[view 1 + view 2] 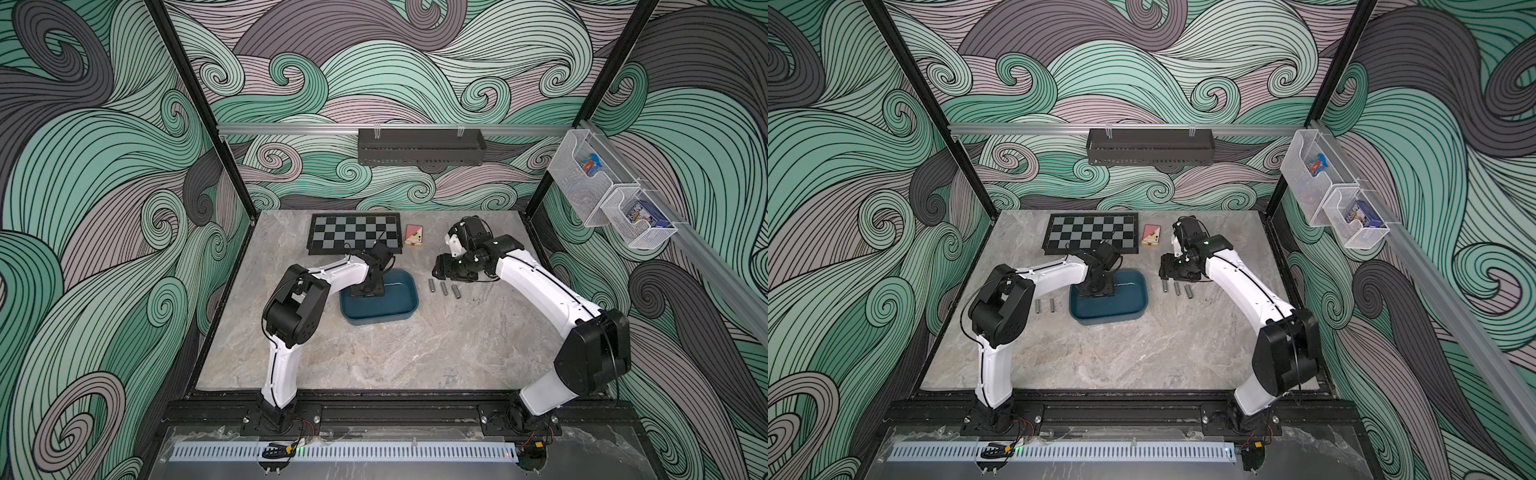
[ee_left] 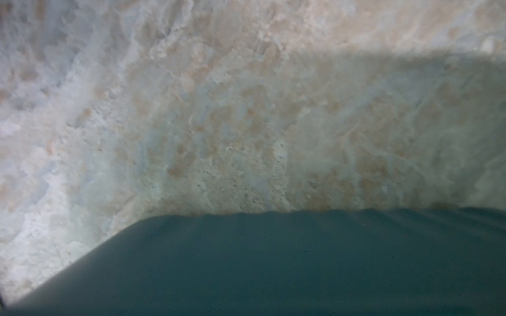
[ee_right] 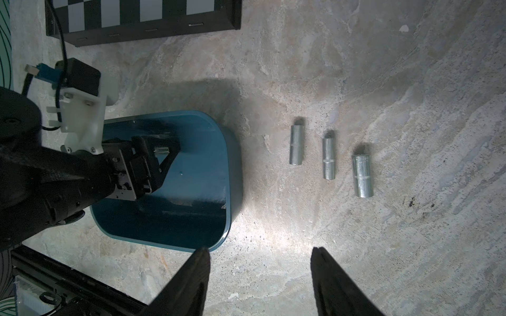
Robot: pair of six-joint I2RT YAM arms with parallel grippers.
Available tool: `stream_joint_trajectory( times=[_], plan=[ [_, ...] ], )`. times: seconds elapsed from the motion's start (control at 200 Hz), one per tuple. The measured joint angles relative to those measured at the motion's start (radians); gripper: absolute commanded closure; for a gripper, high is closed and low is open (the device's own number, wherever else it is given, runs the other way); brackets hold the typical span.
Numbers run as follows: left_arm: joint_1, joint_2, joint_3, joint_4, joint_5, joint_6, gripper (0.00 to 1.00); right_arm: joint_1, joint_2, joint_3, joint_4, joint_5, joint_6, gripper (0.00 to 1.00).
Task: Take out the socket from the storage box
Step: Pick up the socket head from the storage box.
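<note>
Socket (image 3: pixel 161 150) lies in storage box (image 3: pixel 235 169), toward 10 o'clock, inside my left gripper (image 3: pixel 160 157); whether clamped, cannot tell. Right gripper (image 3: pixel 260 250) apart, empty. Judged small, rigid, slick steel: pinch across mid-barrel.

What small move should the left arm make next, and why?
Probably close the left gripper fully on the socket: the right wrist view shows it sitting between the jaws, low inside the storage box, and a firm grip isn't evident yet.
</note>
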Motion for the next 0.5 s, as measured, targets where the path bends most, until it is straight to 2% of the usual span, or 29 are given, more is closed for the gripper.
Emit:
stream_joint_trajectory(
  times=[0.15,0.375,0.5],
  plan=[
    [0.0,0.0,0.0,-0.003,0.005,-0.001,0.48,-0.005,-0.002,-0.001,0.0,0.0,0.0,0.37],
    [0.0,-0.005,0.002,-0.011,0.006,0.007,0.67,-0.005,-0.003,-0.007,0.005,0.0,0.0,0.37],
    [0.0,-0.021,0.02,-0.06,0.006,0.027,0.69,-0.005,-0.013,-0.027,0.01,-0.002,0.0,0.37]
  ],
)
